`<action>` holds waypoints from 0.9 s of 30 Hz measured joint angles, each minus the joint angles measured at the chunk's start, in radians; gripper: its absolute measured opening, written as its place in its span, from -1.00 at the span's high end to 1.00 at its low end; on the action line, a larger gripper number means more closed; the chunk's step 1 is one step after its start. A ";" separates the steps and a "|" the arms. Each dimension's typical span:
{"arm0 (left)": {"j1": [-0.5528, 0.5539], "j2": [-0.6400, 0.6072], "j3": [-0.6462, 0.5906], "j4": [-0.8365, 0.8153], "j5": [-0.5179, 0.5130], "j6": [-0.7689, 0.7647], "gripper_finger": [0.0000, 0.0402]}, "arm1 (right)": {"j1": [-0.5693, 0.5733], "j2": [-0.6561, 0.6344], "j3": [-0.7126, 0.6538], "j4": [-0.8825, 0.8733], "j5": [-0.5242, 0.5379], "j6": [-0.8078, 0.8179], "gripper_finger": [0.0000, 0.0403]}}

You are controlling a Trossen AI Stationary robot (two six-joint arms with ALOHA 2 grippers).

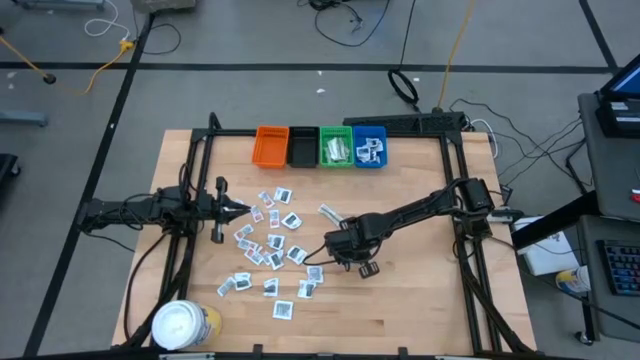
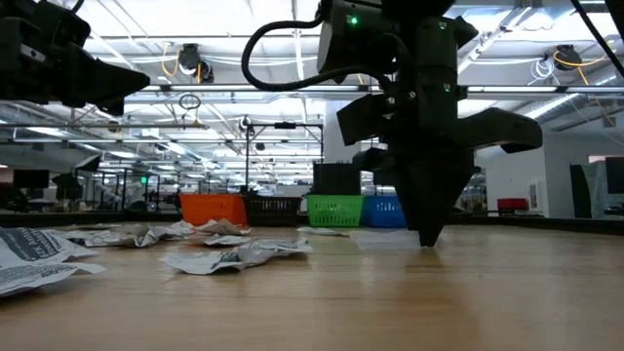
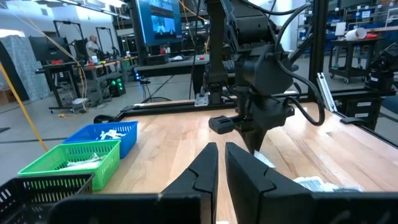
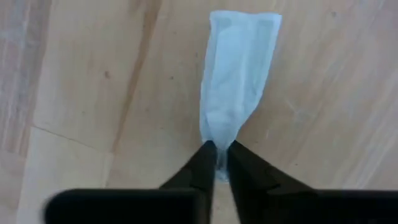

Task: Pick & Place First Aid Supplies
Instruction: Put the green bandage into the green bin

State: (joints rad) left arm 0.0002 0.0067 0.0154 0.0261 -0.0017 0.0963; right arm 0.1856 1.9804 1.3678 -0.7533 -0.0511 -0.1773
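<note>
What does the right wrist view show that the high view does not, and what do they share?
Only the right wrist view shows the grasp itself: the right gripper is pinched shut on one end of a pale strip wrapper lying on the wooden table.

Only the high view shows the layout: the scattered packets, the orange bin, black bin, green bin and blue bin, the white-lidded tub, and the left gripper at the pile's edge.

Both show the right gripper low over the table, right of the pile.
</note>
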 joint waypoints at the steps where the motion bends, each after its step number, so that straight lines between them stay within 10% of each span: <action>1: 0.000 0.000 0.000 0.000 0.000 0.000 0.81 | 0.000 0.000 0.000 0.002 -0.003 0.000 0.91; 27: 0.000 0.000 0.000 0.000 0.000 0.000 0.81 | -0.179 -0.305 -0.002 -0.143 -0.004 0.363 1.00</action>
State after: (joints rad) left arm 0.0002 0.0067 0.0151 0.0263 -0.0017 0.0963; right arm 0.0062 1.6753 1.3659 -0.8961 -0.0550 0.1856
